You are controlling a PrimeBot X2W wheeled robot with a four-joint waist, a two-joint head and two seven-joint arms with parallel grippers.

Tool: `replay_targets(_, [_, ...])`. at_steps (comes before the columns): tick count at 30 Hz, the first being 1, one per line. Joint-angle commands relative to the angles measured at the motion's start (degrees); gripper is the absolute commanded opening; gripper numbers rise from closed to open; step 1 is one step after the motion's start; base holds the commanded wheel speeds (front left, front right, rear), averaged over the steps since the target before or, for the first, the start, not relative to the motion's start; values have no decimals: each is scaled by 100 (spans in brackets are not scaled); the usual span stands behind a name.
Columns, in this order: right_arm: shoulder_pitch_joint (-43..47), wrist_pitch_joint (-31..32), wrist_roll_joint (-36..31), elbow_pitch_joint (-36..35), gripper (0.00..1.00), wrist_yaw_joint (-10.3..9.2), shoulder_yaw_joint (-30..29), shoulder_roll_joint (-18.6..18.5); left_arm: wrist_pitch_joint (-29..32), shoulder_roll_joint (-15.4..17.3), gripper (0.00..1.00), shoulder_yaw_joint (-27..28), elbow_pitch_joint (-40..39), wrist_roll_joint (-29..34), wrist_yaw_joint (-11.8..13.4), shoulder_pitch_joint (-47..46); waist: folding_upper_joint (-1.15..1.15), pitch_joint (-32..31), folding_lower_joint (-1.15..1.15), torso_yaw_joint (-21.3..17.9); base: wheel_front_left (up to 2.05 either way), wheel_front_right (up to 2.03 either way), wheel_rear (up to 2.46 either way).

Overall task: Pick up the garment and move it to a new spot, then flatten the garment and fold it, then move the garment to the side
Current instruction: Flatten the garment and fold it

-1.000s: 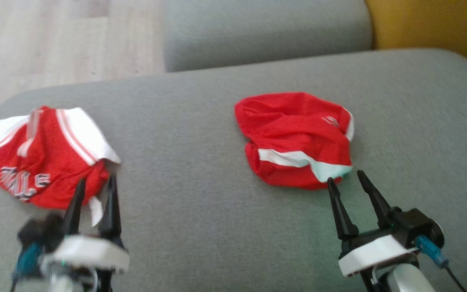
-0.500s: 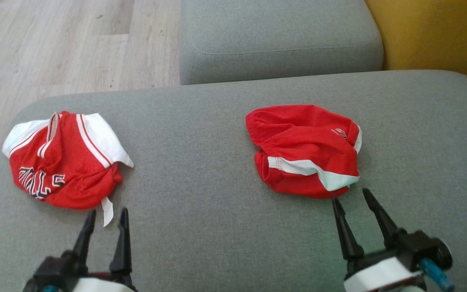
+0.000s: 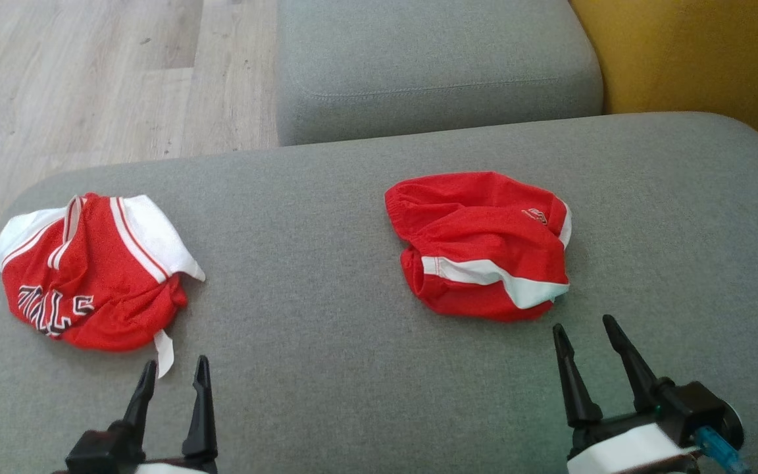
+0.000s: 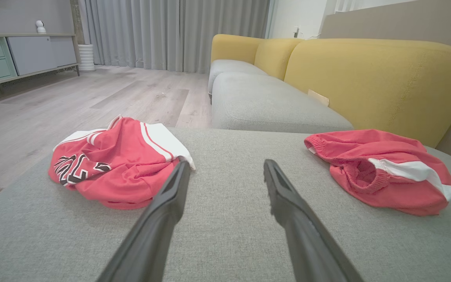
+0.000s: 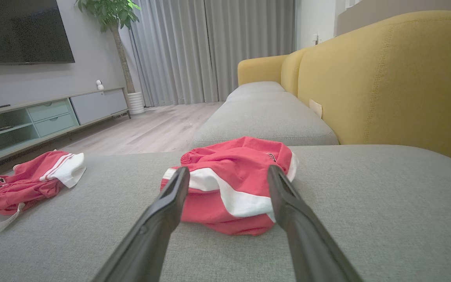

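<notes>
Just ahead of the right jaws, gaping and empty, the crumpled red shorts [image 3: 484, 243] lie crosswise on the sofa cushion [image 3: 326, 355]. The left jaws, equally open and empty, have the lettered red garment [image 3: 89, 289] ahead-left.

- A grey sofa cushion [image 3: 326, 329] is seen as the supporting surface.
- A red jersey [image 3: 89, 283] with white trim is laid near its left edge.
- Bunched red shorts [image 3: 484, 250] with a white stripe are laid right of centre, well apart.

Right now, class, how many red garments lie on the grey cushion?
2. The lettered garment lies near the left edge of the cushion; the white-banded garment lies right of centre, just ahead of the right tool. None appears hidden.
</notes>
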Motion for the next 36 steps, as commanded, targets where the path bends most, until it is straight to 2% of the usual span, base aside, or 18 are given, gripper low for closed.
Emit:
replay_targets(1, [-245, -63, 42, -171, 100, -4, 162, -9, -70, -28, 100, 143, -153, 49, 39, -210, 0, 0, 0, 1, 0, 0, 0])
replay_targets(24, [-255, -63, 107, -126, 100, -4, 158, -9, -70, -29, 100, 42, 183, 195, 92, -279, 0, 2, 0, 52, 0, 0, 0])
replay_targets(36, [-252, -63, 127, -146, 100, -4, 185, -9, -70, -29, 100, -26, 250, 375, 23, -304, 0, 20, 0, -61, 0, 0, 0])
